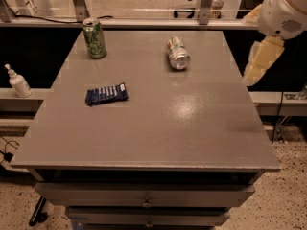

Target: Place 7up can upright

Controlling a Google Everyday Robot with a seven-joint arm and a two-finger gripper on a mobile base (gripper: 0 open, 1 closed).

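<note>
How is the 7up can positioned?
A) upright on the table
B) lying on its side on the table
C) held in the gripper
B: the 7up can lies sideways on the table, top end toward the camera; the gripper hangs beyond the table's right edge as seen, apart from it.

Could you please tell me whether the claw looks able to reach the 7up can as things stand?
Probably yes. The claw hangs beyond the right edge of the table, with only bare tabletop between it and the 7up can lying on its side. The green can and blue packet sit farther left.
</note>
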